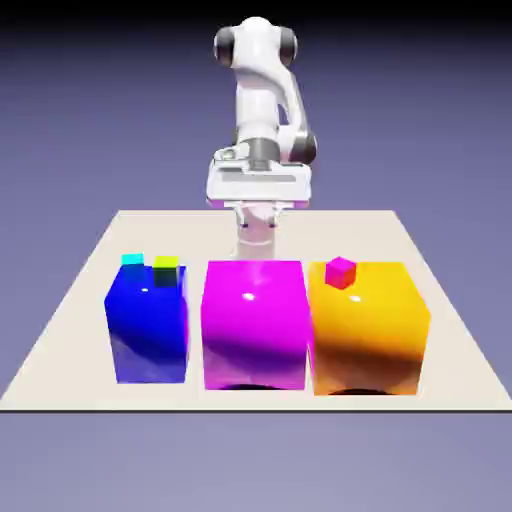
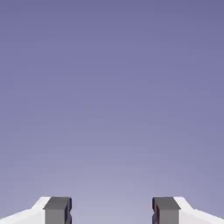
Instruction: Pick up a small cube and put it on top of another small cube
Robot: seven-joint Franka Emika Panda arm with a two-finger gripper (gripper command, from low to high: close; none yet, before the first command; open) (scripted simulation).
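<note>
1. Exterior view: white arm [image 1: 262, 90] at the far side of the table [image 1: 60, 340], hand up above the table, clear of the magenta block [image 1: 254, 325].
2. Gripper [image 1: 256, 240] wholly seen above that block's top edge; tips not hidden behind it.
3. Hand view: gripper [image 2: 111, 214] with fingers [image 2: 57, 211] spread wide apart, nothing between them, only plain blue-violet backdrop ahead.
4. Three big blocks in a row near the front edge: blue block [image 1: 147, 325] on the exterior view's left, magenta in the middle, orange block [image 1: 368, 330] on the exterior view's right. Magenta and orange look to be touching; narrow gap btw blue and magenta.
5. On top of the blue block, near its far edge: small lime cube. Small cyan cube [image 1: 132, 261] is behind the block, partly hidden by it.
6. On top of the orange block, near its far left corner: small pink cube [image 1: 341, 271].
7. Small golden-yellow cube: not seen in either view, so position can't be told.
</note>
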